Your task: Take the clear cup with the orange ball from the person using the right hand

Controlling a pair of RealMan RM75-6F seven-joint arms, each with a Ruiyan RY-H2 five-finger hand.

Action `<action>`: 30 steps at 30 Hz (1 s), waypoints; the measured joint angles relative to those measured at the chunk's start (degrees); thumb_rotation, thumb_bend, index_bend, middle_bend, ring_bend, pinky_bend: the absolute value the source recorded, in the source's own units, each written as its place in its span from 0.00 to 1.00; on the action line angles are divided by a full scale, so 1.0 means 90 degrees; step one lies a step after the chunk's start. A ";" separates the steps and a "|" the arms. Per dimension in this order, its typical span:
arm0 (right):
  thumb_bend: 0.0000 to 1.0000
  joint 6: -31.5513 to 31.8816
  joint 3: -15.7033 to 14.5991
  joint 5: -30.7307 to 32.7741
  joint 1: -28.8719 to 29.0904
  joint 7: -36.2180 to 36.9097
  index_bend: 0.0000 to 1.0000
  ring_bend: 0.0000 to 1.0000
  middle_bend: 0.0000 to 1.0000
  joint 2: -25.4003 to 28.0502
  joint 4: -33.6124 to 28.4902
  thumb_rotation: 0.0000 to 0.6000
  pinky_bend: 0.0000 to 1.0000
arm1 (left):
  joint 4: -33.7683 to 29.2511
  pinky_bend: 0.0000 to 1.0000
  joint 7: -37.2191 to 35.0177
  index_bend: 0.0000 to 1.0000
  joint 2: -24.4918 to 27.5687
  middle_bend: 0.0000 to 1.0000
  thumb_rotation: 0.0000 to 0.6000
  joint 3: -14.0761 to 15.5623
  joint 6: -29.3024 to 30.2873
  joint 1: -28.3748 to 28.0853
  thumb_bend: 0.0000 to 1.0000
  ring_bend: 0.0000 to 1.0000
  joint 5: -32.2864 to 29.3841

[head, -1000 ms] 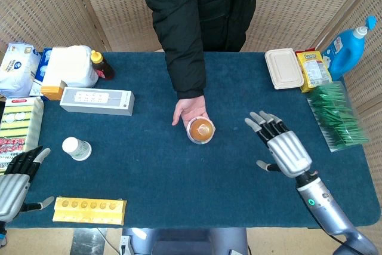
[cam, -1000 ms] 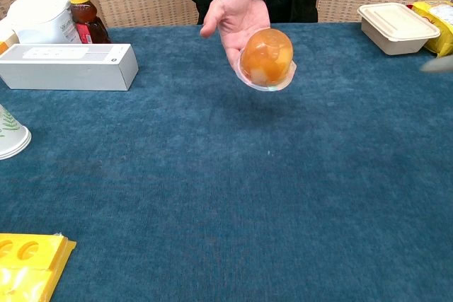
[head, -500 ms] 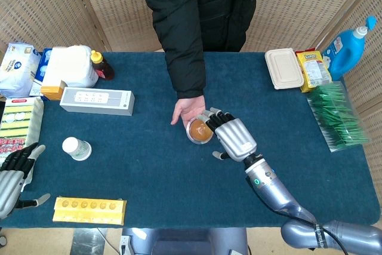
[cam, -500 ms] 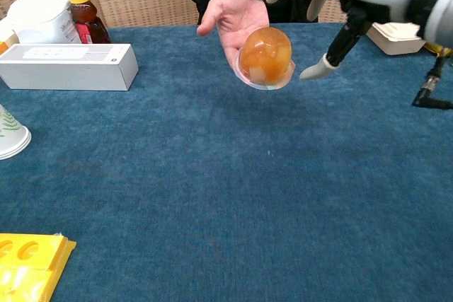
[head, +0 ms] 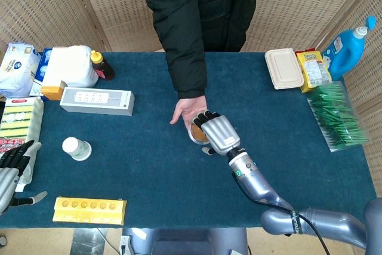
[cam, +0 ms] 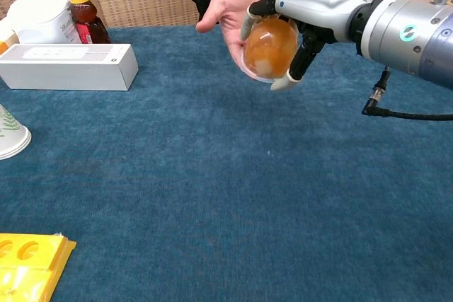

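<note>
The clear cup (cam: 269, 49) with the orange ball rests on the person's palm (cam: 233, 12) above mid-table. The right hand (cam: 304, 12) wraps it from the robot's right, fingers over the top, thumb beneath. The left hand (head: 11, 171) lies far off, fingers apart, empty

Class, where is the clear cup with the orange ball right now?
The clear cup sits mid-table, above the cloth, on the person's palm, with the right robot hand wrapped over it from the right.

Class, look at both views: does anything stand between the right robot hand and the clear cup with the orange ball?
Nothing visible does. The right robot hand is already wrapped around the clear cup, which rests on the person's palm.
</note>
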 measured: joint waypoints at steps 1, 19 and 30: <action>0.30 0.0062 -0.0001 -0.0020 0.0011 0.0034 0.37 0.30 0.36 -0.0043 0.0049 1.00 0.47 | 0.0001 0.04 -0.0004 0.00 0.0003 0.00 1.00 0.0000 -0.0010 -0.0004 0.09 0.00 -0.0004; 0.41 0.1038 -0.0496 -0.1361 -0.0500 0.0697 0.46 0.39 0.44 0.0640 -0.0357 1.00 0.55 | -0.0033 0.04 0.0137 0.00 -0.0044 0.00 1.00 0.0025 -0.0003 0.0007 0.09 0.00 0.0035; 0.41 0.1272 -0.1169 -0.1912 -0.1147 0.1494 0.46 0.39 0.45 0.1200 -0.0094 1.00 0.56 | -0.0071 0.04 0.0319 0.00 -0.0105 0.00 1.00 0.0079 0.0019 0.0037 0.09 0.00 0.0128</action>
